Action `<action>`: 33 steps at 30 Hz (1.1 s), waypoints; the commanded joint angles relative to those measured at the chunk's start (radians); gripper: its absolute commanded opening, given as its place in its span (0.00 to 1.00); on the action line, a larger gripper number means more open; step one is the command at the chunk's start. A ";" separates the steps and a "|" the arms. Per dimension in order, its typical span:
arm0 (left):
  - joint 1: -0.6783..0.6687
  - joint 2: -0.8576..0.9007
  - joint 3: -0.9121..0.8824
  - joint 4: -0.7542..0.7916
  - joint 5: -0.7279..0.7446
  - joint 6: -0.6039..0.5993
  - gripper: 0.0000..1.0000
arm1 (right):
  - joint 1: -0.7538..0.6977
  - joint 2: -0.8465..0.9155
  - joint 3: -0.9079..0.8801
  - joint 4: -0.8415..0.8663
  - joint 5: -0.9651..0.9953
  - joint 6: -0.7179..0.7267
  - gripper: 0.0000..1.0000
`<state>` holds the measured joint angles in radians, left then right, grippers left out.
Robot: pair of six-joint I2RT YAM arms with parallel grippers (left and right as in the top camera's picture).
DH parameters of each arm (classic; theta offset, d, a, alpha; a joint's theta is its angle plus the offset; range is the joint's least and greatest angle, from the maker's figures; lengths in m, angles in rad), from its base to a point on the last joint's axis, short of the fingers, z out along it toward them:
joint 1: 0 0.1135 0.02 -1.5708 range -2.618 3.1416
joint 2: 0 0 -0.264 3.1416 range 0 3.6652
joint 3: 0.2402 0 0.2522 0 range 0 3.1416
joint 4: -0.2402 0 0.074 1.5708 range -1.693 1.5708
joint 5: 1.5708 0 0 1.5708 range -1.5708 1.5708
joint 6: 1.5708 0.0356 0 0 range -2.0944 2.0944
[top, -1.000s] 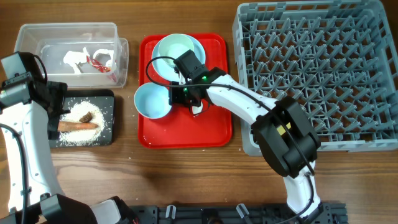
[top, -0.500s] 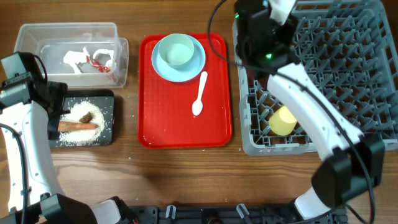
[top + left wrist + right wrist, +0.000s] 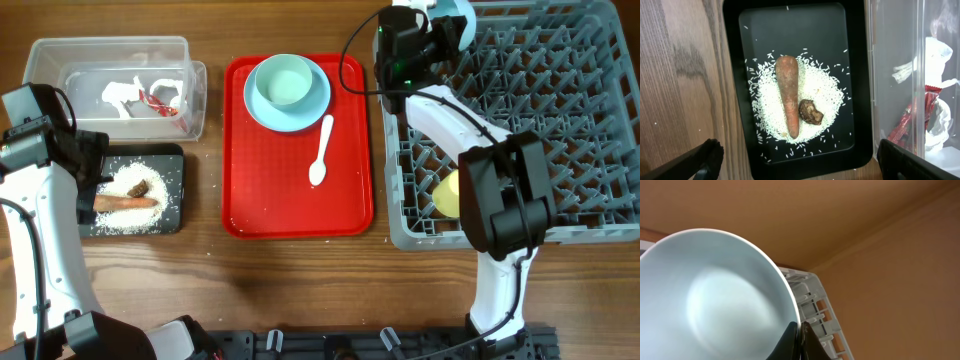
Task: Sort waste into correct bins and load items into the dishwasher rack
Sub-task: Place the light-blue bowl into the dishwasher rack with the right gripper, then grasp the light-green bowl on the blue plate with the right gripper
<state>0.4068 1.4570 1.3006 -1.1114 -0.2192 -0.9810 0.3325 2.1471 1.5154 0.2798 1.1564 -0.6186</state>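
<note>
1. Rack, grey and full of pegs, takes up the far right corner of the table and runs down most of the right edge.
2. Red tray lies mid-table, just left of the rack.
3. Clear tub stands at the far left corner, with white scraps and a red wrapper inside.
4. Black tray lies just in front of the tub, by the left edge. Rice is spread over its middle, with a carrot lying on the rice and a brown lump touching the carrot's side.
5. Right gripper is at the far left corner of the rack, its fingers clamped on the rim of the light blue bowl, which is tipped on edge.
6. Left gripper hangs over the black tray, fingers spread wide and holding nothing.
7. Plate sits at the far end of the red tray, with the green bowl upright on it.
8. Yellow cup is in the rack towards its near left corner, partly hidden by the right arm.
9. Spoon lies on the red tray, just beside the plate on its near side, scoop end towards the near edge.
</note>
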 commanded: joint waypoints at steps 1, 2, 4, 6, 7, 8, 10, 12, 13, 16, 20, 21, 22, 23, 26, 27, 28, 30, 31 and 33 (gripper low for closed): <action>0.003 0.003 0.005 -0.001 -0.009 0.009 1.00 | 0.028 0.017 0.014 -0.005 -0.003 0.016 0.04; 0.003 0.003 0.005 -0.001 -0.009 0.009 1.00 | 0.039 0.017 0.014 -0.009 -0.003 0.016 0.04; 0.003 0.003 0.005 -0.001 -0.009 0.009 1.00 | 0.065 0.017 0.014 -0.029 -0.003 0.016 0.04; 0.003 0.003 0.005 -0.001 -0.009 0.009 1.00 | 0.088 0.017 0.014 -0.058 -0.003 0.016 0.04; 0.003 0.003 0.005 -0.001 -0.009 0.009 1.00 | 0.097 0.017 0.014 -0.058 -0.003 0.016 0.05; 0.003 0.003 0.005 -0.001 -0.010 0.009 1.00 | 0.107 0.017 0.014 -0.058 -0.003 0.016 0.16; 0.003 0.003 0.005 -0.001 -0.010 0.009 1.00 | 0.117 0.017 0.014 -0.056 -0.003 0.016 0.38; 0.003 0.003 0.005 -0.001 -0.009 0.009 1.00 | 0.129 0.017 0.014 -0.047 -0.003 0.016 0.41; 0.003 0.003 0.005 -0.001 -0.009 0.009 1.00 | 0.133 0.017 0.014 -0.048 -0.003 0.016 0.43; 0.003 0.003 0.005 -0.001 -0.009 0.009 1.00 | 0.136 0.017 0.014 -0.048 -0.002 0.017 0.72; 0.003 0.003 0.005 -0.001 -0.010 0.008 1.00 | 0.156 0.016 0.014 0.045 0.037 0.016 1.00; 0.003 0.003 0.005 -0.001 -0.009 0.009 1.00 | 0.166 0.014 0.014 0.089 0.047 0.015 1.00; 0.003 0.003 0.005 -0.001 -0.009 0.008 1.00 | 0.177 0.012 0.014 0.132 0.052 0.009 1.00; 0.003 0.003 0.005 -0.001 -0.009 0.009 1.00 | 0.193 0.008 0.014 0.179 0.052 -0.014 1.00; 0.003 0.003 0.005 -0.001 -0.009 0.009 1.00 | 0.256 0.005 0.014 0.272 0.019 -0.088 1.00; 0.003 0.003 0.005 -0.001 -0.009 0.009 1.00 | 0.274 0.005 0.014 0.262 0.006 -0.078 1.00; 0.003 0.003 0.005 -0.001 -0.010 0.009 1.00 | 0.302 0.005 0.014 0.212 -0.035 -0.013 1.00; 0.003 0.003 0.005 -0.001 -0.009 0.009 1.00 | 0.347 0.004 0.014 0.062 -0.183 0.159 1.00; 0.003 0.003 0.005 -0.001 -0.010 0.008 1.00 | 0.367 -0.005 0.015 -0.048 -0.293 0.276 1.00; 0.003 0.003 0.005 -0.001 -0.010 0.009 1.00 | 0.388 -0.080 0.015 -0.278 -0.476 0.663 1.00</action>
<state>0.4068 1.4570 1.3006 -1.1107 -0.2192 -0.9810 0.7078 2.1471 1.5257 0.1265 0.9119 -0.3691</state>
